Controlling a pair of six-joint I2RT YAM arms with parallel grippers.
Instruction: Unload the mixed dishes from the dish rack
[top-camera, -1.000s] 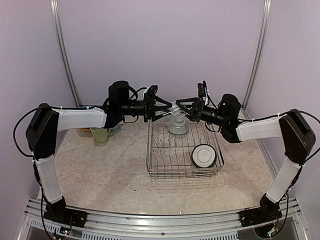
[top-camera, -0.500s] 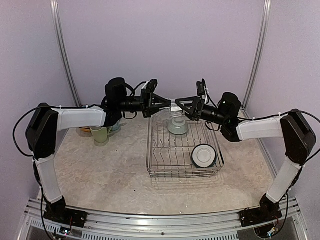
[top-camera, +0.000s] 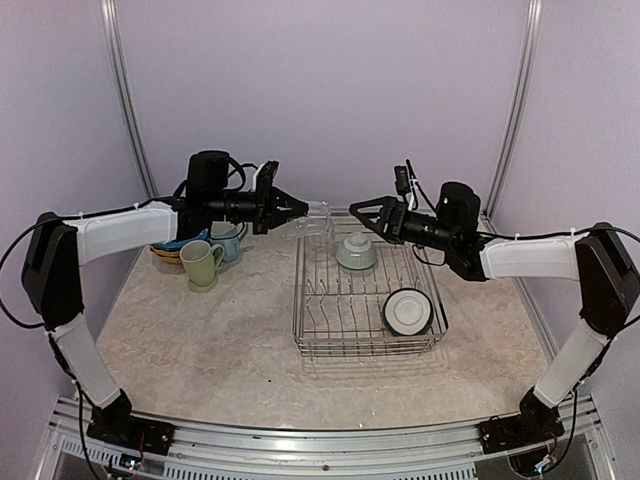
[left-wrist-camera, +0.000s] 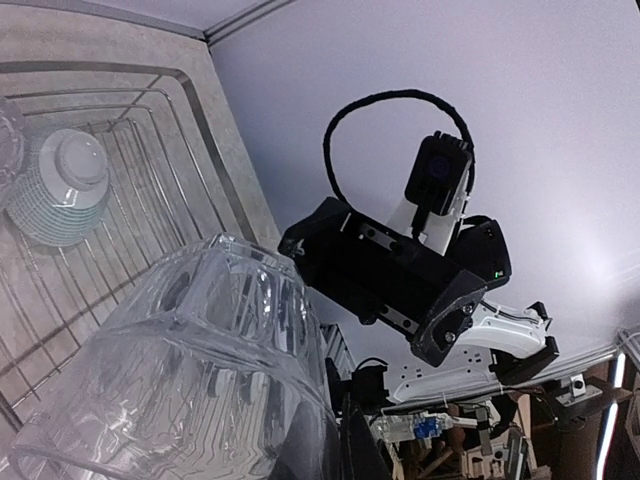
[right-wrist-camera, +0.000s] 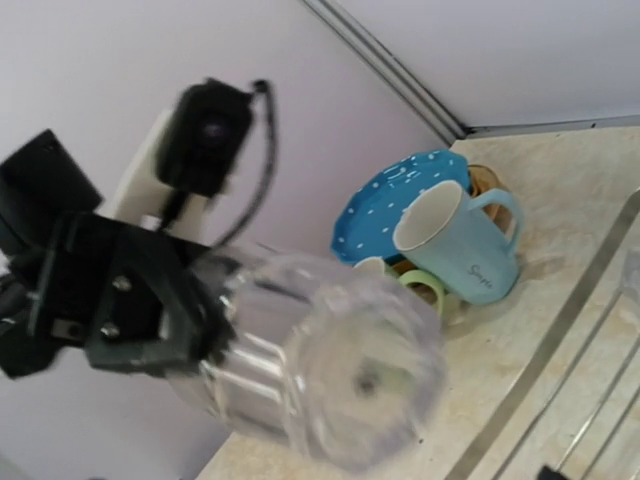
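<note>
Left fingers (top-camera: 288, 204) clamp clear glass (top-camera: 314, 217); right fingers (top-camera: 368, 205) spread wide, empty. Light blue mug (right-wrist-camera: 462, 245) script legible.

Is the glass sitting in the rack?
No, the left gripper holds the glass up in the air, lifted off the rack.

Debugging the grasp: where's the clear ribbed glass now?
Top view: the clear ribbed glass is held aloft in the left arm's fingers, by the far-left corner of the silver wire dish rack.
</note>
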